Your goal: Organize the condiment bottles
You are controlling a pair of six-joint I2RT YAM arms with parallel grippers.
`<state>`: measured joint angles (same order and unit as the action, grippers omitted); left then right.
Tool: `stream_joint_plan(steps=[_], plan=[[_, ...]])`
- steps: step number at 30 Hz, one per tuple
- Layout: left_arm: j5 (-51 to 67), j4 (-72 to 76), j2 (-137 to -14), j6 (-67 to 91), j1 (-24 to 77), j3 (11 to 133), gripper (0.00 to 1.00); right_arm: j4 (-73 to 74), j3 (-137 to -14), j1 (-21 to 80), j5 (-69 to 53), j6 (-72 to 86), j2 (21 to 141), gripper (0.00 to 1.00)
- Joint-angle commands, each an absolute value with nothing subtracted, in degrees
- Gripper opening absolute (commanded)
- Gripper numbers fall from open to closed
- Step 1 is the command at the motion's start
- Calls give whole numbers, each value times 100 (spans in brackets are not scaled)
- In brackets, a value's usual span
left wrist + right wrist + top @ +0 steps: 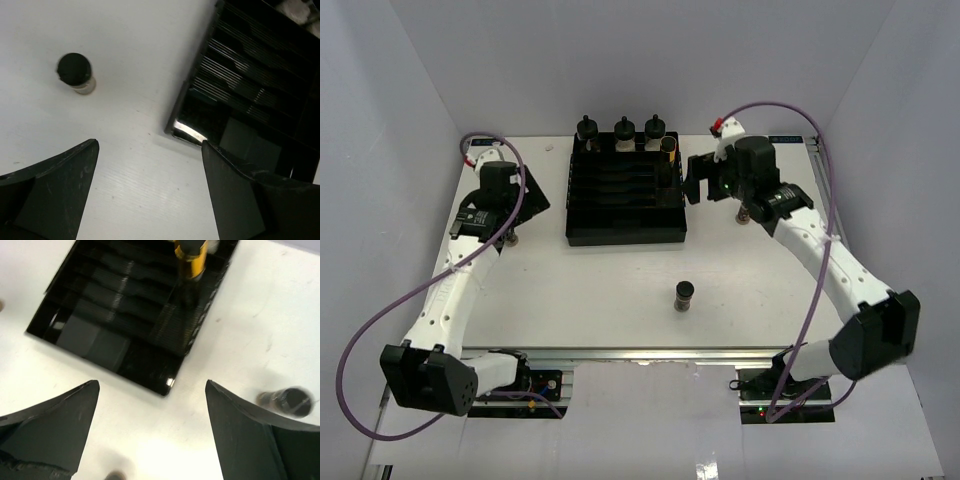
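Note:
Three squat clear condiment bottles with black knobbed caps (623, 131) stand along the back of the black slotted tray (620, 232). A yellow-banded jar (668, 150) (190, 259) stands in the tray's back right corner. One dark spice jar (684, 295) stands alone on the table in front of the tray. Another jar (744, 213) (290, 401) stands right of the tray, partly under my right arm. A third jar (510, 238) (75, 74) is left of the tray, by my left arm. My left gripper (533, 200) (150, 145) is open over bare table beside the tray's left side. My right gripper (697, 180) (151, 385) is open by the tray's right side, holding nothing.
The tray's front slots (250, 100) hold nothing. White walls close in the table (620, 320) at the back and both sides. Purple cables loop from both arms. A blurred dark spot (115, 475) shows at the bottom edge of the right wrist view.

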<state>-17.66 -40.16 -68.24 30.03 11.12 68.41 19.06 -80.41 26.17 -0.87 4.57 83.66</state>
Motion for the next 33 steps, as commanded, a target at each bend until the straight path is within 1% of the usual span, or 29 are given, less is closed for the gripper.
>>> stream_joint_plan(steps=[1, 2, 4, 7, 9, 11, 17, 19, 24, 33], plan=[[-1310, -3786, -6781, 2991, 258, 6882, 94, 1225, -6729, 2637, -1161, 739, 7233, 94], [-1105, -3694, -6897, 2950, 51, 6890, 94, 1030, -6373, 2637, -1281, 763, 6999, 94], [-968, -3733, -7333, 2863, -291, 7095, 94, 1004, -6053, 2645, -1275, 732, 6759, 94], [-976, -3881, -7867, 2827, -585, 7393, 93, 1072, -5885, 2638, -1236, 649, 6592, 95], [-842, -3767, -8007, 2837, -741, 7425, 91, 894, -5626, 2637, -1455, 740, 6411, 95], [-745, -3723, -8174, 2833, -773, 7444, 89, 609, -5464, 2637, -1700, 814, 6285, 95], [-899, -3788, -8776, 2829, -792, 7505, 81, 578, -5368, 2637, -1567, 809, 6059, 95], [-919, -3788, -8918, 2823, -798, 7498, 80, 558, -5348, 2637, -1594, 809, 6005, 95], [-1176, -3849, -9252, 2813, -800, 7470, 80, 586, -5332, 2637, -1544, 773, 5917, 96], [-1342, -3725, -9383, 2749, -800, 7364, 79, 536, -5300, 2638, -1468, 748, 5886, 95]])
